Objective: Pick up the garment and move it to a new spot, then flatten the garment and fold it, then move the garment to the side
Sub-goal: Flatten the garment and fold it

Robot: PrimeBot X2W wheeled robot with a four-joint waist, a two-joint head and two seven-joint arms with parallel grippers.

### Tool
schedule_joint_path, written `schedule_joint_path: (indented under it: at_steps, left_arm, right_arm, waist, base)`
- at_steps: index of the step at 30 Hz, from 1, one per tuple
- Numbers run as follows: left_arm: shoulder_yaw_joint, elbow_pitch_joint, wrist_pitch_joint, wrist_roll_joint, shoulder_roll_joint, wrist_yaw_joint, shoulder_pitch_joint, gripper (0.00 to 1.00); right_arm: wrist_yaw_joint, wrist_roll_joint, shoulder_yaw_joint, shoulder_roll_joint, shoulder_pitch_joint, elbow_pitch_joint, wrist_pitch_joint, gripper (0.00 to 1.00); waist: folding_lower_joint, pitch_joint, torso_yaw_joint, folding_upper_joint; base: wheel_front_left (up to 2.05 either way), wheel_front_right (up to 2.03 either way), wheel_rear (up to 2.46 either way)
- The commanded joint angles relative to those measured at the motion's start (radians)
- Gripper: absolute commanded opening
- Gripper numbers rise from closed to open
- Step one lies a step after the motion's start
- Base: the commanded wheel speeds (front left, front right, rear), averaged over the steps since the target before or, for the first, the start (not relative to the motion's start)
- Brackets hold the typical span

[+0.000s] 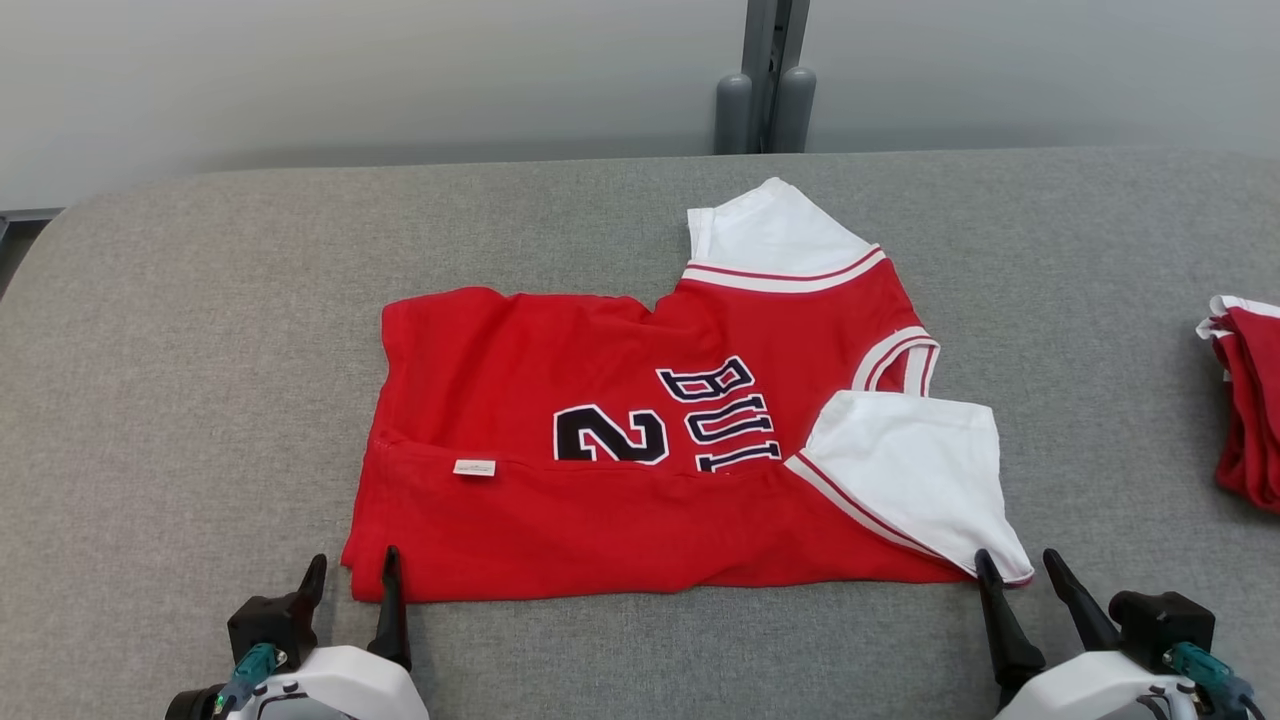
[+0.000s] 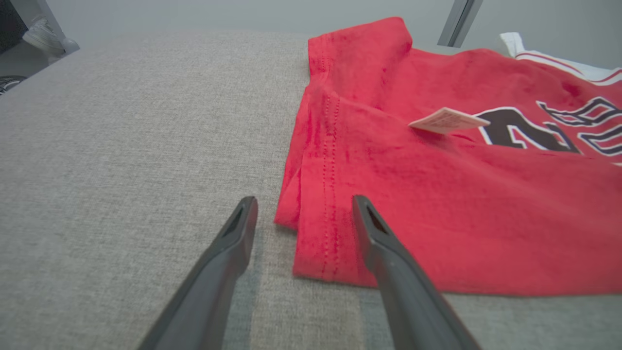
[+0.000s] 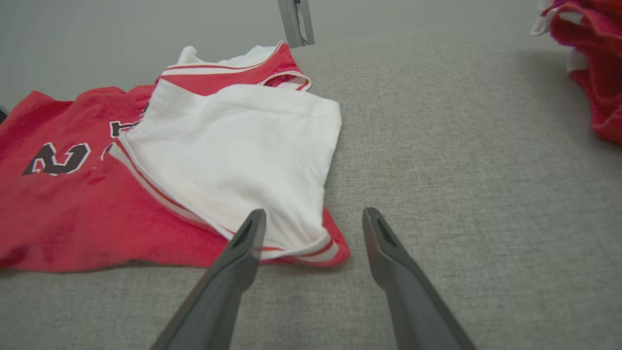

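Left gripper [image 1: 354,556]: fingers apart, holding nothing. They straddle the hem corner of the red jersey [image 1: 600,420], inner finger over cloth, outer finger over bare grey padded table [image 1: 200,350].

Right gripper [image 1: 1018,556]: fingers spread and empty. The tip of the white sleeve [image 1: 915,470] lies just ahead of its inner finger.

The jersey lies flat beyond both tools, with its near edge apparently turned over and the label [image 1: 474,467] showing. You look mid-fold. For the next move, pinch both near corners through all layers and lift evenly. A second red garment [image 1: 1245,400] sits well off to the right.
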Motion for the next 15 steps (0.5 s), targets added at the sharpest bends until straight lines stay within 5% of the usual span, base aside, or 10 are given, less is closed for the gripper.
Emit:
schedule_joint_path:
  at_steps: [1,15]
  left_arm:
    - [0.003,-0.005,0.000,-0.004,0.005,-0.003,0.002,1.00]
    - [0.005,-0.028,0.000,0.004,0.005,-0.007,0.016,1.00]
  right_arm:
    - [0.000,0.009,0.001,-0.012,0.012,-0.009,0.001,1.00]
    - [0.000,0.014,0.028,-0.042,0.021,-0.028,0.001,1.00]
  waist:
    - [0.0000,-0.002,0.000,0.0000]
    - [0.0000,-0.002,0.010,0.0000]
  base:
    - [0.00,0.00,0.00]
    - [0.00,0.00,0.00]
